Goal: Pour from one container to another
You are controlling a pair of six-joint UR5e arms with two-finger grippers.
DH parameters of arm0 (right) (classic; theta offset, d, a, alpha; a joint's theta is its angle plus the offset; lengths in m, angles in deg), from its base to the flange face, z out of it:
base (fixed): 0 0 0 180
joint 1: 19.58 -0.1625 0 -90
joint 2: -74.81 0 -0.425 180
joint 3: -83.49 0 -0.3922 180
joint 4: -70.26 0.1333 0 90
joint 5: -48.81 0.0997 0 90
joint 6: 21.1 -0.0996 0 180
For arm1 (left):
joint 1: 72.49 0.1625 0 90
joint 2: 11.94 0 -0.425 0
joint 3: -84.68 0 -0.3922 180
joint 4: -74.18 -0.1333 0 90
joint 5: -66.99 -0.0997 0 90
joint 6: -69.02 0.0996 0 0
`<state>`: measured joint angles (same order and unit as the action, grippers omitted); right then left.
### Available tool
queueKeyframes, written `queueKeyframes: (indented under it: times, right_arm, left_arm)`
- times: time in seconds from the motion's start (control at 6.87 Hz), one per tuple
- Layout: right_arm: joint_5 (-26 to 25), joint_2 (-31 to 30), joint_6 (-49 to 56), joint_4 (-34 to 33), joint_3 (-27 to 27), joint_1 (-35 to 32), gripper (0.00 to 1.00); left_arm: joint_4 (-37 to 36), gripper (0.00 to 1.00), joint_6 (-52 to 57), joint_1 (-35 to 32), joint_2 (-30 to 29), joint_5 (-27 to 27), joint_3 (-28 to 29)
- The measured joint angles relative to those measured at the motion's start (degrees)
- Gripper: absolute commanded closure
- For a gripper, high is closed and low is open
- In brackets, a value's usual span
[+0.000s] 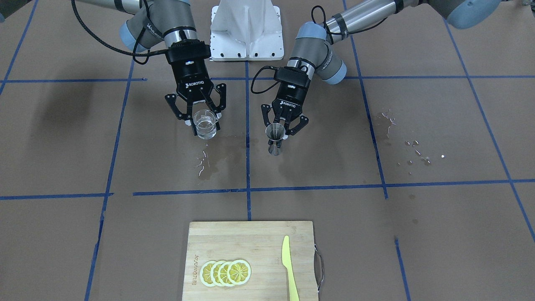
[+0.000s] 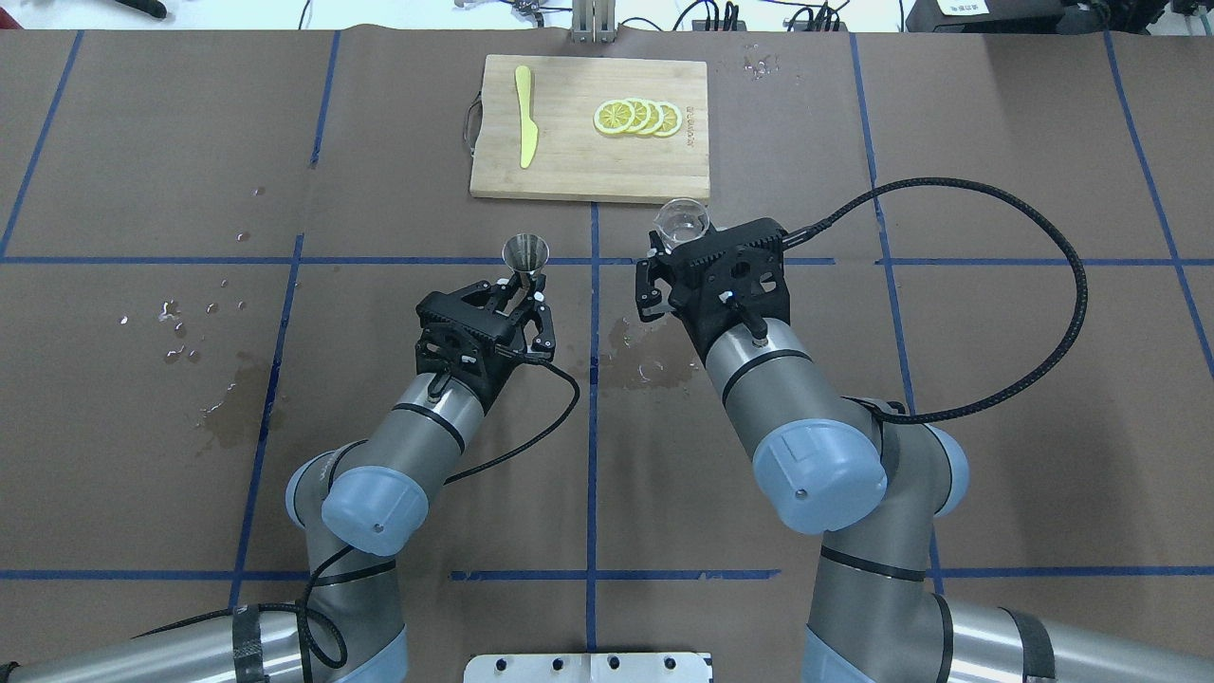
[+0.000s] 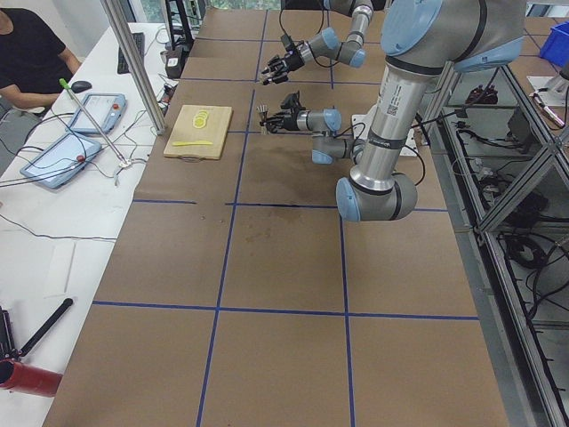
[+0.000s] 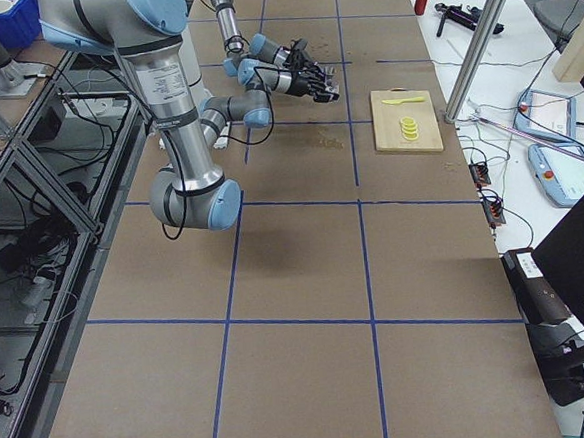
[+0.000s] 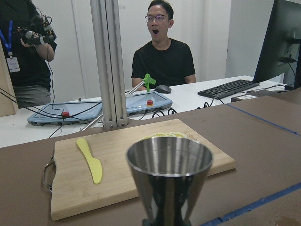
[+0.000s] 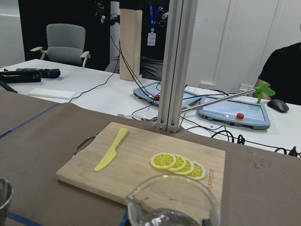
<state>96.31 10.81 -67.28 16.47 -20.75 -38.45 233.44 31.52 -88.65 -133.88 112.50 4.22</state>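
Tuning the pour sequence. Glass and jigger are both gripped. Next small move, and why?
Probably carry the glass tumbler in the right gripper sideways toward the jigger held by the left gripper, upright. The glass holds water, but a gap separates the two rims, so tilting now would likely miss.

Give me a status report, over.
Right claw shut on glass tumbler, water inside. Left claw shut on jigger. Both upright, apart. Nothing between them.
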Motion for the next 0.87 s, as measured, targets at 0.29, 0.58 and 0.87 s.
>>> queueKeyframes:
  times: [0.29,0.58,0.87]
  right_arm:
    - [1.52,2.45,1.26,-6.15,-2.42,-0.11,0.79]
    - [2.23,3.95,1.99,-10.63,-3.88,-0.45,0.77]
    - [2.69,4.15,4.22,-11.88,-5.13,-0.59,0.75]
  left_arm:
    - [0.02,1.0,-0.07,-0.08,-1.54,2.03,0.25]
    - [0.11,1.0,-0.2,-0.09,-2.46,3.17,0.59]
    - [0.25,1.0,-0.05,0.06,-2.79,4.7,1.89]
